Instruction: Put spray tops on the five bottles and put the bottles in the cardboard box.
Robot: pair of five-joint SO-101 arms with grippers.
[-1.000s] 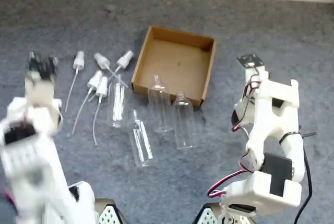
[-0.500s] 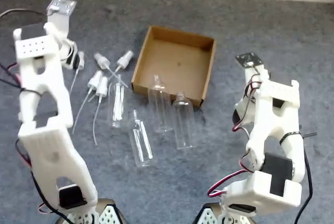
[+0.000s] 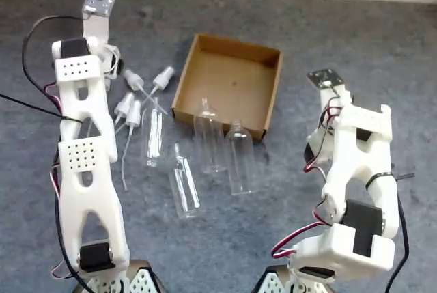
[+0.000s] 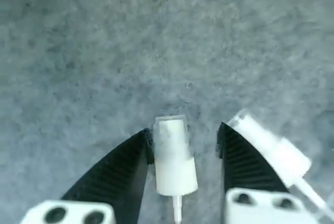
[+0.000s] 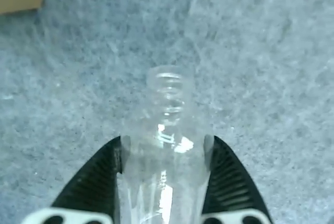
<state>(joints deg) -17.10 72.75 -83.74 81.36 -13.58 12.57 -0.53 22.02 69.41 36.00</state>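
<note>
My left gripper [image 4: 183, 130] is open and low over the grey carpet, with a white spray top [image 4: 175, 158] lying between its fingers. One finger touches the top and the other stands apart from it. A second spray top [image 4: 269, 145] lies just outside that finger. My right gripper [image 5: 163, 144] is shut on a clear bottle [image 5: 166, 130], whose threaded neck is bare. In the high view, several clear bottles [image 3: 208, 136] lie or stand in front of the cardboard box [image 3: 273, 95], with loose spray tops [image 3: 133, 80] to their left.
The box is empty and sits at the middle back. The left arm [image 3: 82, 102] stretches over the spray tops. The right arm [image 3: 355, 163] stands folded to the right of the box. Bare carpet lies beyond and to the far right.
The left arm has swung up from the front left and stretched forward over the spray tops, its gripper coming down around one. The right arm has kept still.
</note>
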